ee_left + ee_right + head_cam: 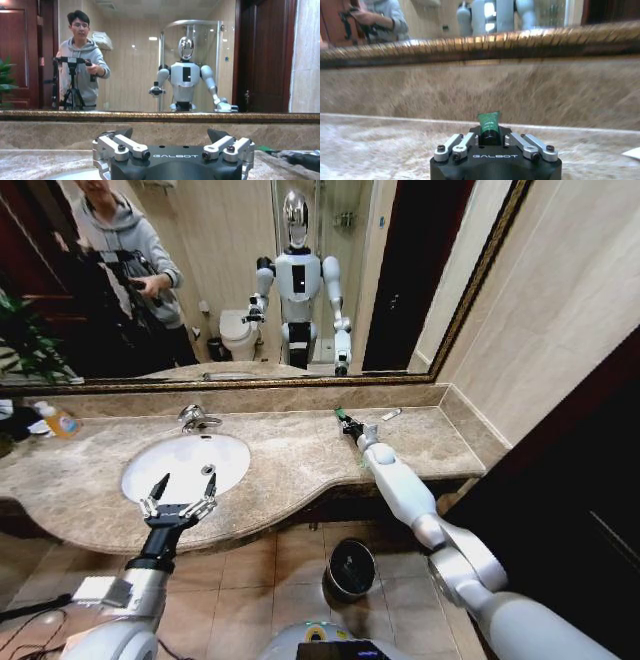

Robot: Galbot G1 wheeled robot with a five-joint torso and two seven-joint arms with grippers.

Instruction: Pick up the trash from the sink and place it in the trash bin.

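Observation:
The white oval sink is set in the marble counter, and its basin looks bare. My left gripper hovers open over the sink's front rim; in the left wrist view the left gripper has its fingers spread wide with nothing between them. Over the counter to the right of the sink, my right gripper is shut on a small green piece of trash. In the right wrist view the green piece sticks out from between the closed fingers. The black trash bin stands on the floor below the counter.
A chrome tap stands behind the sink. A clear bottle with an orange label sits at the far left of the counter. A small white packet lies near the back wall on the right. A mirror runs along the back.

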